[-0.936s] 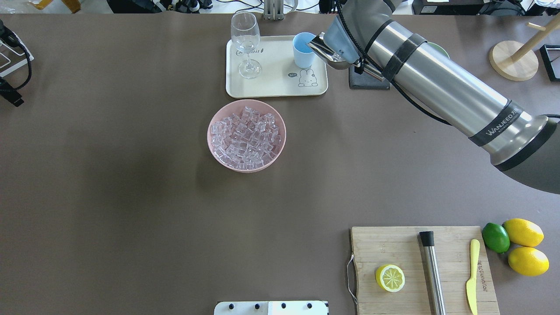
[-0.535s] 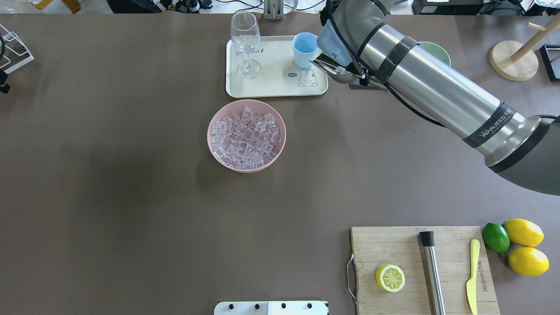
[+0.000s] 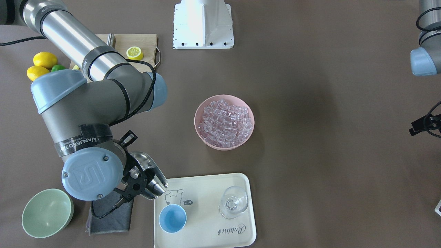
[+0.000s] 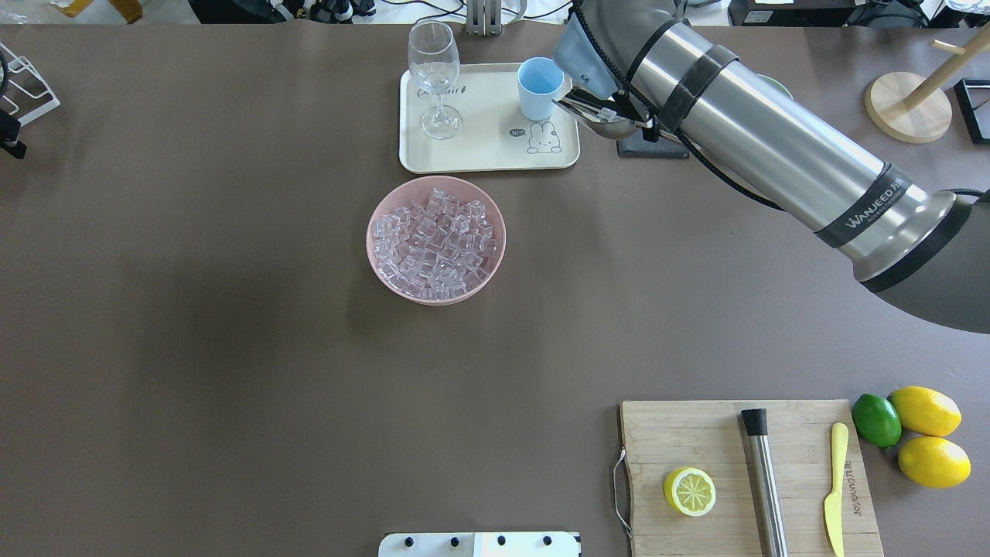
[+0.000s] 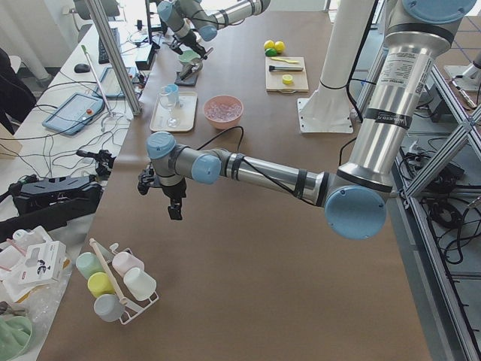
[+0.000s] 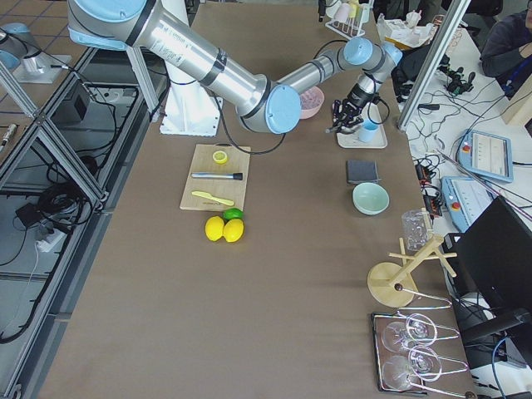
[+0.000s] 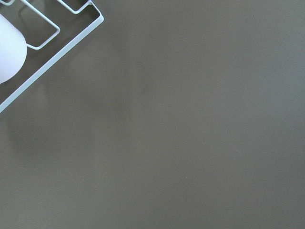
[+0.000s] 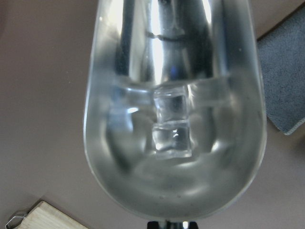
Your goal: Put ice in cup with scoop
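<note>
Where lettering can be read, the black band (image 4: 874,210) on the right arm (image 4: 758,139) is printed WANJEED. The arm's wrist cap (image 3: 92,174) bears a UR mark. The cream tray (image 3: 203,210) says Rabbit in script, near a drawn bunny with a small "hi" bubble.

The desk (image 4: 232,348) is a matte brown sheet. The side views show aluminium frames, loose cables and a side bench around it.

The right tool (image 3: 135,182) is clamped on the handle of the scoop (image 3: 147,168). This shiny steel trough is held in the air just beside the tray's corner, over bare desk next to a grey cloth (image 3: 110,213). In the right wrist view a clear cube of ice (image 8: 172,139) lies in the trough; a second cube shape behind it may be a reflection. Far more ice fills the pink bowl (image 4: 501,232) mid-desk.

The light-blue cup (image 4: 539,87) stands upright on the tray, near the scoop's mouth. The left tool (image 5: 174,204) hangs over bare desk well apart from all this, and one cannot tell whether it is open.
</note>
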Controlling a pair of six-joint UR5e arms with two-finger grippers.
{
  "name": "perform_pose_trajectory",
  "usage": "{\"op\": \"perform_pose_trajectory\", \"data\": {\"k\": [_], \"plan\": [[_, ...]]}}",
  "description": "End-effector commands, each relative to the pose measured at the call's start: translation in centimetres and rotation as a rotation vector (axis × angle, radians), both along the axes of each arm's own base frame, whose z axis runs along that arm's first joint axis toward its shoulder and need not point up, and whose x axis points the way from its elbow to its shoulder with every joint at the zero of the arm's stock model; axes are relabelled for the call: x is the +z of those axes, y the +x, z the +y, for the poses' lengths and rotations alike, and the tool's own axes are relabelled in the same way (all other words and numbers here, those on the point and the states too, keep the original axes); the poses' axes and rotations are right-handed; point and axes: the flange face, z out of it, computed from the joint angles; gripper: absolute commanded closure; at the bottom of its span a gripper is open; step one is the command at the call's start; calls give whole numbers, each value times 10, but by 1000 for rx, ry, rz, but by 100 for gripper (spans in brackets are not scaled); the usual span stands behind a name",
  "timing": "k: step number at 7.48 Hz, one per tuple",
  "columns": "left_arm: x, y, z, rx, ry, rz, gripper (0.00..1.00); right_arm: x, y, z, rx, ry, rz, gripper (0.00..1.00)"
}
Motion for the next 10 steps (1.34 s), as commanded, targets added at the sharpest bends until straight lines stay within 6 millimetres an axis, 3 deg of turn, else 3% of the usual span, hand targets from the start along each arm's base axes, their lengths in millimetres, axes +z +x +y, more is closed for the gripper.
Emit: {"op": "perform_pose_trajectory", "data": {"k": [1,3,5,6,10], "plan": [[-3,1,1,0,19,35,3,-14,23,-18,24,7,10,100],[16,-3,16,1,49,44,3,-9,30,-31,17,13,38,100],[30,-4,28,4,77,51,3,-17,24,-43,13,9,58,100],[31,-4,28,5,75,52,3,-29,23,-47,12,13,65,100],[33,-5,29,6,72,51,3,-39,14,-59,2,37,94,100]]}}
